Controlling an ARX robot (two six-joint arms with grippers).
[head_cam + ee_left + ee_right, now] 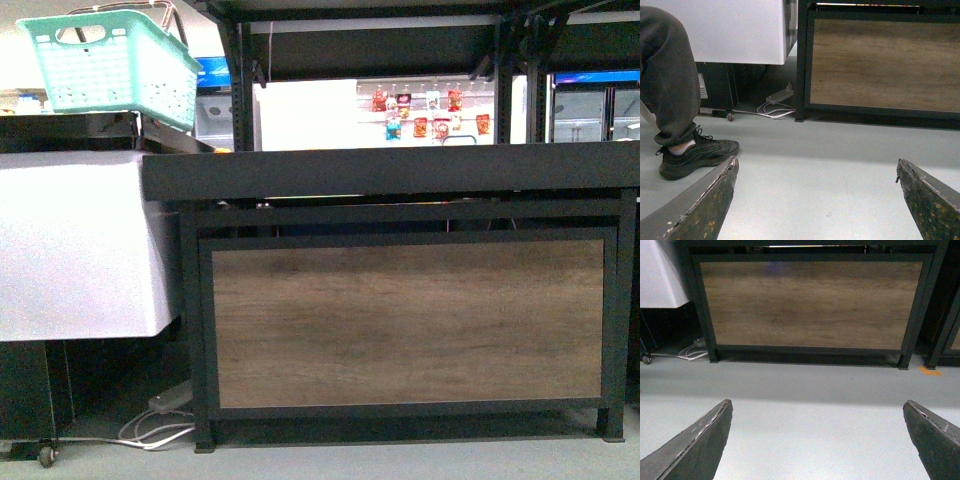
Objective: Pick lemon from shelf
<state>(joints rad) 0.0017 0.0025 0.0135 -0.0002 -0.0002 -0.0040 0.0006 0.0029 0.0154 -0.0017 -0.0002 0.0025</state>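
The shelf is a black metal-framed stand with a brown wood-grain front panel, straight ahead in the front view. Its tray top is seen edge-on, so what lies on it is hidden. No lemon shows in any view. The panel also shows in the left wrist view and the right wrist view. My left gripper is open and empty, low over the grey floor. My right gripper is open and empty, also low over the floor. Neither arm shows in the front view.
A white-sided counter stands left of the shelf, with a teal plastic basket above it. A person's leg and dark shoe are close to my left gripper. A power strip and white cables lie by the shelf's left leg.
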